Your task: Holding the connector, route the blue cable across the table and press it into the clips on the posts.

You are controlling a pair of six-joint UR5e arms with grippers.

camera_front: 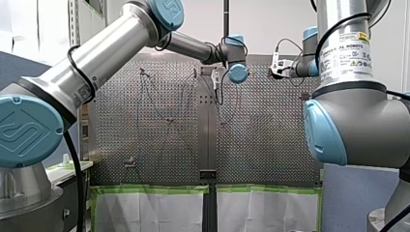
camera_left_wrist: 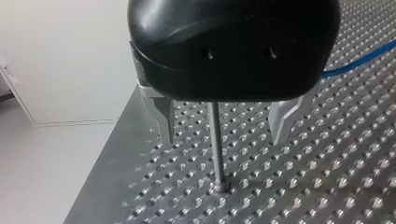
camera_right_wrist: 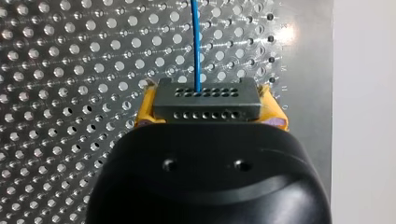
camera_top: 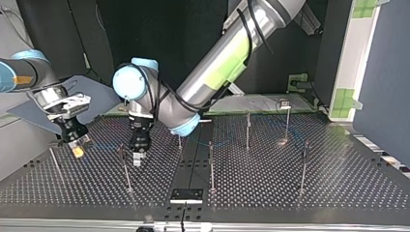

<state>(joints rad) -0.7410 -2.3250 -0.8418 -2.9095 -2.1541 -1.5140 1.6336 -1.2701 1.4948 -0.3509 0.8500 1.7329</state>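
Yellow pads (camera_right_wrist: 144, 109) of my right pincer (camera_top: 77, 149) are clamped on the dark connector (camera_right_wrist: 205, 100) at the top view's left, just above the table (camera_top: 338, 183). The blue cable (camera_right_wrist: 196, 42) leaves the connector's face and runs straight ahead over the perforations.

Next along, my left pincer (camera_top: 138, 158) hangs with its metal fingers (camera_left_wrist: 166, 119) spread, gripping nothing. They straddle a thin post (camera_left_wrist: 215, 144). The cable passes beyond one finger, apart from the post, and the pincer's body hides the post's clip.

Further right, other posts (camera_top: 211, 166) stand well apart across the table.

I judge the step in hand to be seating the cable at this first post. To do it well, I would keep the connector squarely clamped and swing it until the cable crosses the post at clip height. The cable should be lightly taut, with no slack loop. Only then would I press it in with the left pincer, pushing straight down, since so slender a post could bend under a sideways shove.
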